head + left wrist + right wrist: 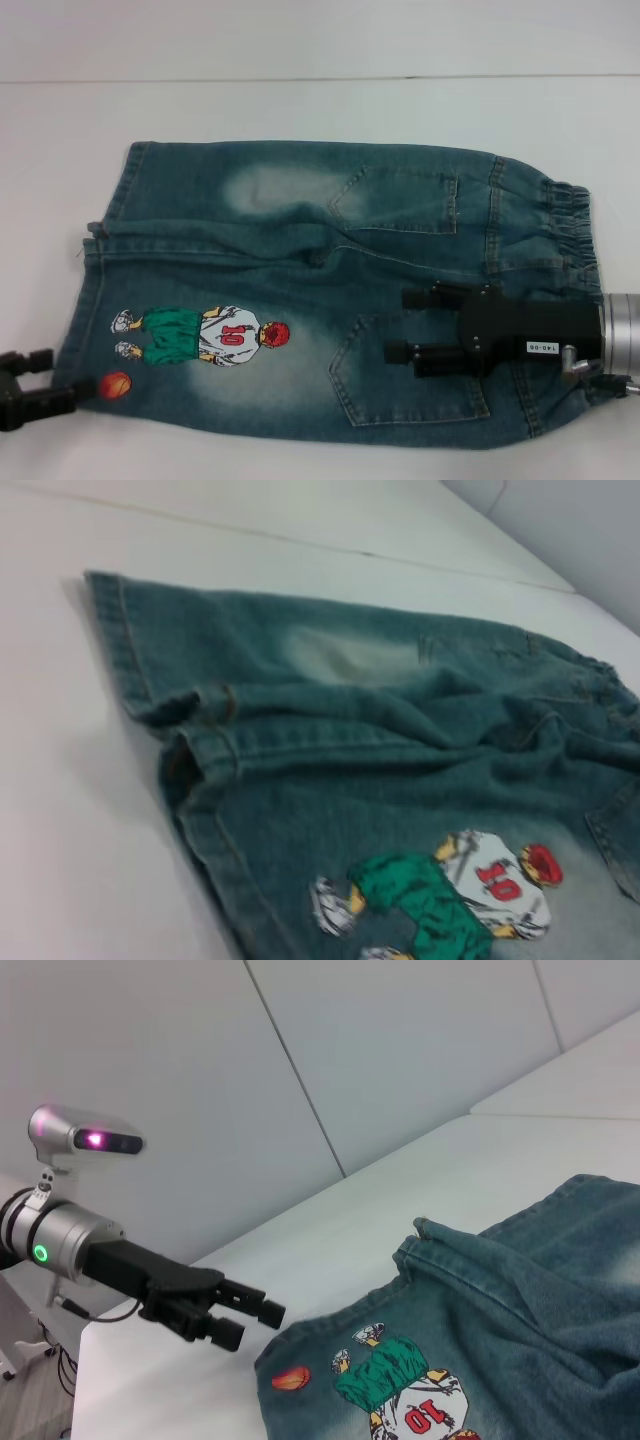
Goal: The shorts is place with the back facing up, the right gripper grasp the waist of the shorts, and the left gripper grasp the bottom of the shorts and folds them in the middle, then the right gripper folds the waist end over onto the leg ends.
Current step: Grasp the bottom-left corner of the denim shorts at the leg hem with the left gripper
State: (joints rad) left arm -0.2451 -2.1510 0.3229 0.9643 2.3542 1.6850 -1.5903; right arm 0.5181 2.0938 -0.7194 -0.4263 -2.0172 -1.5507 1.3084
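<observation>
- Shorts (330, 290) lie flat, back up, on the white table (300, 105) in the head view: waistband toward the robot's right, leg hems toward its left. The right gripper (408, 325) hovers over the near back pocket (405, 375), fingers spread and holding nothing; the left gripper (45, 380) sits at the near leg hem, fingers parted.
- Left wrist view: the hems (190, 735) and cartoon print (450, 895) are close below.
- Right wrist view: the left gripper (258, 1322) is just beside the hem, released.
</observation>
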